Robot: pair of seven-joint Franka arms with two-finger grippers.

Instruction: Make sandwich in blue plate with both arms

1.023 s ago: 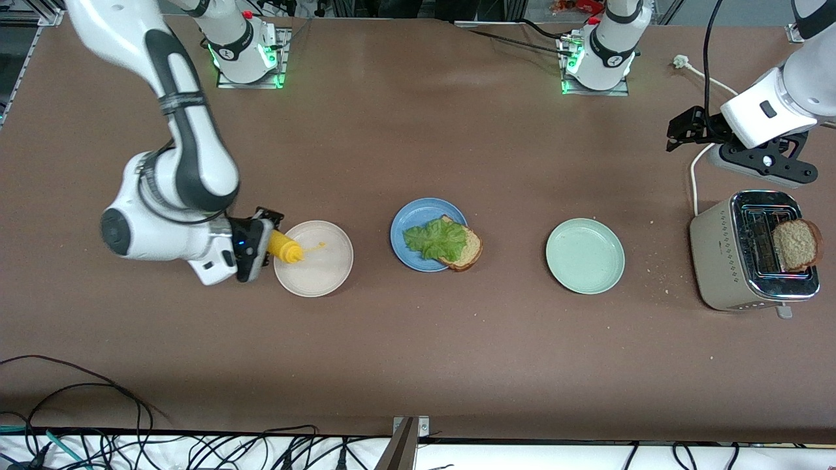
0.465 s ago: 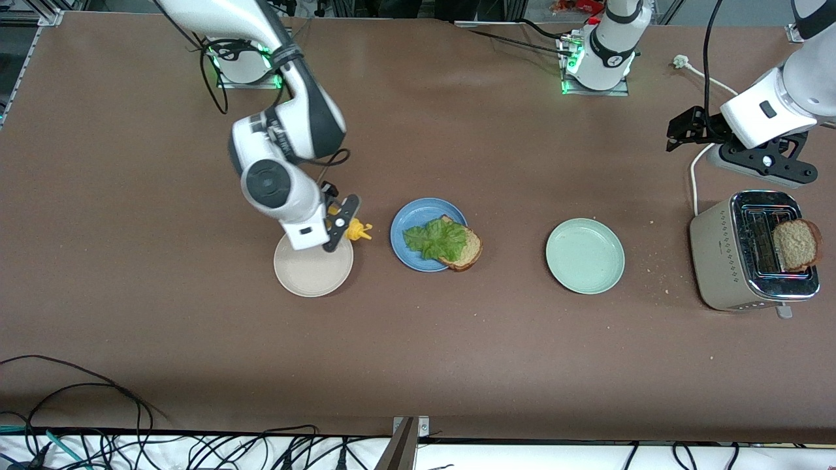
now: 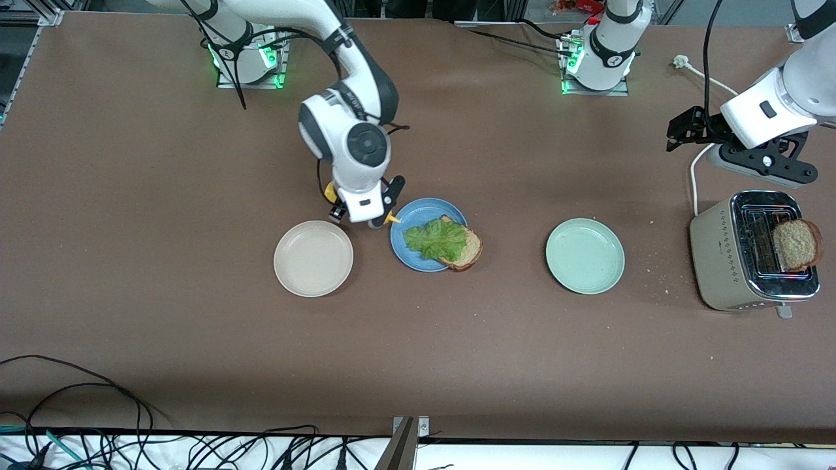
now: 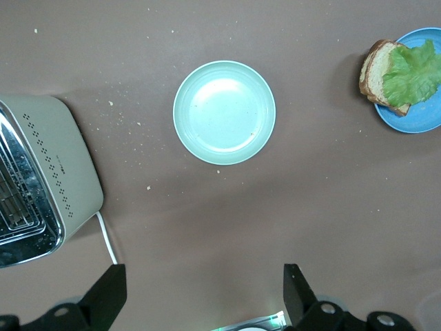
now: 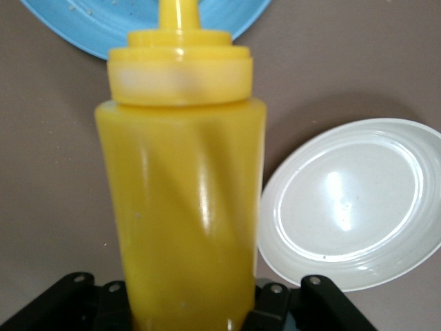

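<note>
Three plates (image 3: 313,258) sit in a row across the table, nearer the front camera than either gripper: a beige plate toward the right arm's end, the blue plate (image 3: 410,215) in the middle, and a pale green plate (image 3: 585,256) toward the left arm's end; the beige and green ones hold nothing. On the blue plate lies one bread slice (image 3: 465,247) with a ruffled lettuce leaf (image 3: 434,237) on top, the slice overhanging the rim at about four o'clock. A second bread slice (image 3: 796,244) stands in one slot of the toaster (image 3: 718,261) at the left arm's end of the table; its lower part is hidden in the slot. The right gripper (image 3: 366,212) hangs over bare table beside the blue plate's rim at roughly ten o'clock, its fingers clamped on a yellow squeeze bottle (image 5: 182,200); from the front only the yellow tip and a sliver show, and the wrist view cuts off the nozzle. The left gripper (image 3: 679,127) waits over bare table, farther from the front camera than the toaster, fingers spread wide and holding nothing.
</note>
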